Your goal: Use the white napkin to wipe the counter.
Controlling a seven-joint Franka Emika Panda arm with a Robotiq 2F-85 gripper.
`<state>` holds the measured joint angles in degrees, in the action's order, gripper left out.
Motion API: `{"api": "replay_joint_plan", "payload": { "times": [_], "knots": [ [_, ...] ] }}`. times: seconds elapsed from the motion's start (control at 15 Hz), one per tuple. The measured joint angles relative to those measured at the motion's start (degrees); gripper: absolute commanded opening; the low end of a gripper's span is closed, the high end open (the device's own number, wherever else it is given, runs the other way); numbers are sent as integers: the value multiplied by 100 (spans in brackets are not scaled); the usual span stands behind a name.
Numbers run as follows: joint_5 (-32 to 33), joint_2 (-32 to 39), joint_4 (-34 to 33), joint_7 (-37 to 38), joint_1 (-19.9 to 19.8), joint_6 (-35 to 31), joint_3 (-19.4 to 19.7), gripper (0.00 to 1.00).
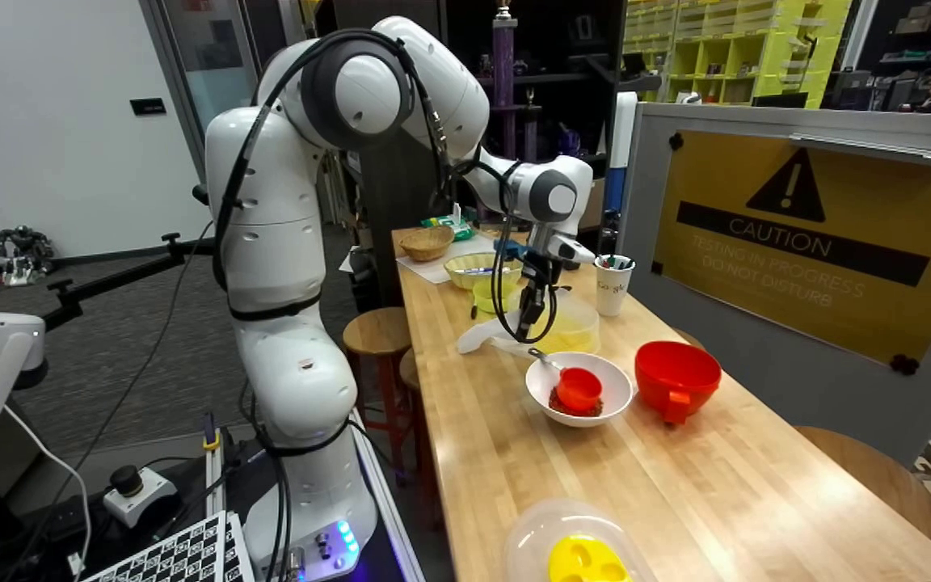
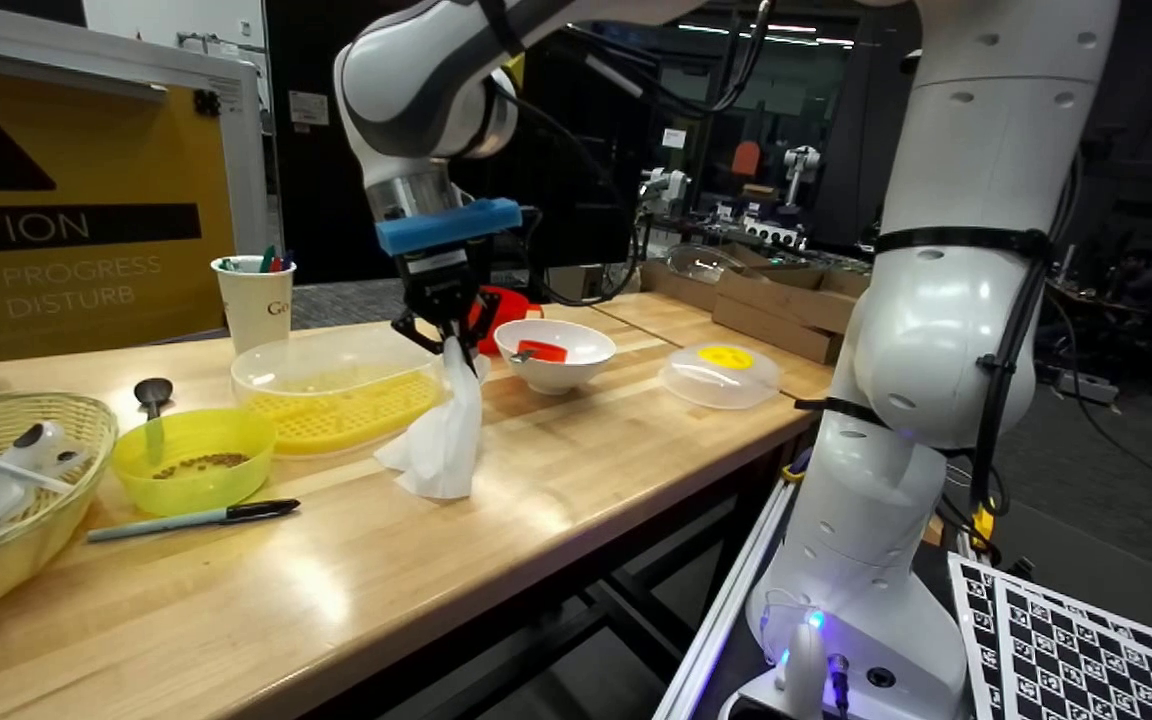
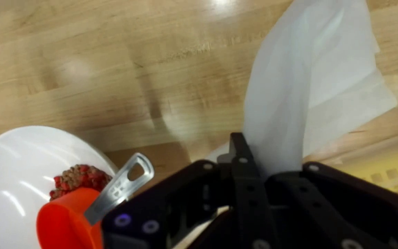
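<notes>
Plenty of wood to play with on this butcher-block counter [image 2: 576,480]! In an exterior view its near long edge runs from eight o'clock up to two, and bare surface opens from my pincer [image 2: 458,345] toward five, right out to that edge. The flanks are tighter: the clear container with the yellow perforated insert [image 2: 341,415] crowds in around eight, a grey marker [image 2: 176,523] lies farther out that same way, and the white bowl [image 2: 551,378] stands near at three, its red measuring cup [image 3: 69,218] poking a metal handle [image 3: 116,193] over the rim toward me.

Now the white napkin [image 2: 436,440]! Its long axis drops almost twelve to six, the foot fanning onto the wood toward seven. In my wrist view it streams away between twelve and one, creased lengthwise, a flat folded corner jutting at two. And I have it: my fingers [image 3: 240,152] are clamped together on its gathered top, the rest hanging below my tips with the lower end touching the counter, and a pale scrap of it peeking out at ten!
</notes>
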<state>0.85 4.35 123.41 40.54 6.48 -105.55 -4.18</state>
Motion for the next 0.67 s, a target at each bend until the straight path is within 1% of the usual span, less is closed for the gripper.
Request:
{"api": "replay_joint_plan", "payload": {
  "times": [0.4, 0.67],
  "knots": [
    [-3, -44, 435, 203, 92, -48, -120, 0],
    [-108, -5, 694, 514, 229, -351, -268, 0]
  ]
}}
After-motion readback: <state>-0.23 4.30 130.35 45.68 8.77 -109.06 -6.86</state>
